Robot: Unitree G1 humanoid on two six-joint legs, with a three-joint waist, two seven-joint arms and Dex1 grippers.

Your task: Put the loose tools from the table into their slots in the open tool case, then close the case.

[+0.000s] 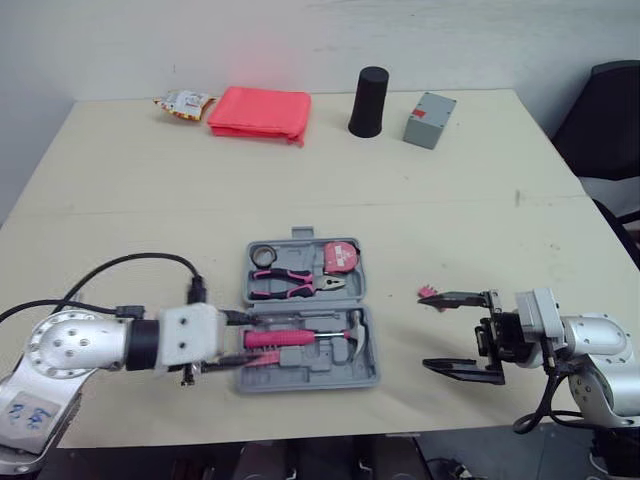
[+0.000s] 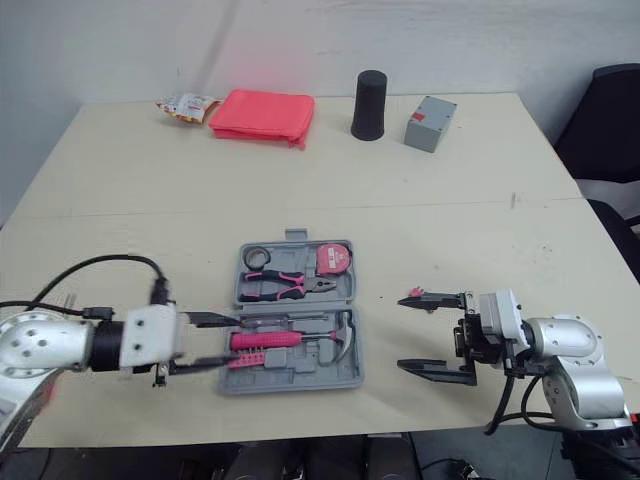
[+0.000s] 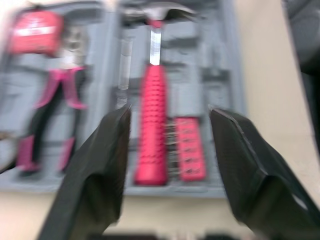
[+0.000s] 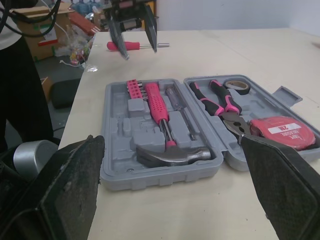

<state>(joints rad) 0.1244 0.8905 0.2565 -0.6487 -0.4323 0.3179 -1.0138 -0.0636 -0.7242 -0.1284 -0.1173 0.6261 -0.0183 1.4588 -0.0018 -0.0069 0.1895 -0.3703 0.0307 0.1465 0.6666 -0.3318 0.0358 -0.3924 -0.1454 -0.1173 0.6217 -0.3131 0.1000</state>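
Care was needed: left tool (image 1: 248, 340) and right tool (image 1: 430, 330) both hung released; the left had to straddle the screwdriver (image 4: 136, 45) squarely, clear of the tool case (image 4: 150, 179).

Soft, even light fills the scene, and the pale worktop (image 1: 450, 210) looks bright, with only weak shadows on it. The red pouch (image 1: 260, 112) throws a pink glow on the wall (image 1: 270, 60) behind it. In the left wrist view the tool case (image 3: 220, 60) is blurred.
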